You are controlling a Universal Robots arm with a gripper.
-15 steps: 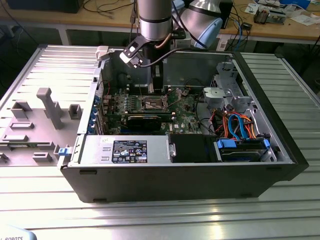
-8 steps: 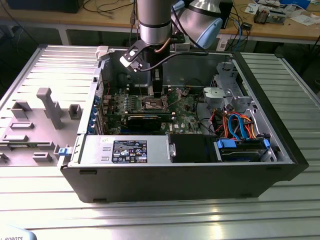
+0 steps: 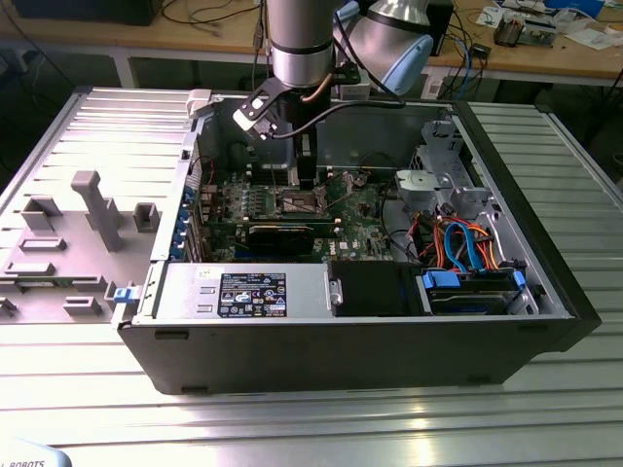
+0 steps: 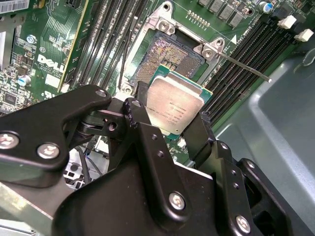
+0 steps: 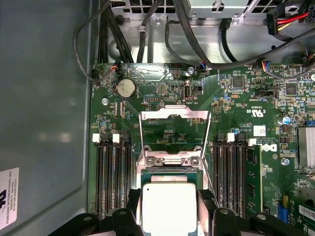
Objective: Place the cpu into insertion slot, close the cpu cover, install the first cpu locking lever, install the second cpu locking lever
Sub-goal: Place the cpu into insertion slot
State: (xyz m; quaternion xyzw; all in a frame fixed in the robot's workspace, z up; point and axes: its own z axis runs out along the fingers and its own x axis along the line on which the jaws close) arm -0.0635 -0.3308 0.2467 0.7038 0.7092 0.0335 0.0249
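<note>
The gripper [image 4: 170,129] grips the cpu [image 4: 175,104] by two opposite edges, its fingers closed to chip width, holding it slightly tilted just above the bare insertion slot [image 4: 170,53] at upper centre of the exterior view, with the cpu cover [image 5: 174,116] standing open.

Robot arm [image 3: 302,49] above insertion slot [image 3: 295,202] in open computer case [image 3: 341,341]

Exterior view high, far; both wrist views v. close, share cpu [image 4: 174,105] [image 5: 169,206].
</note>
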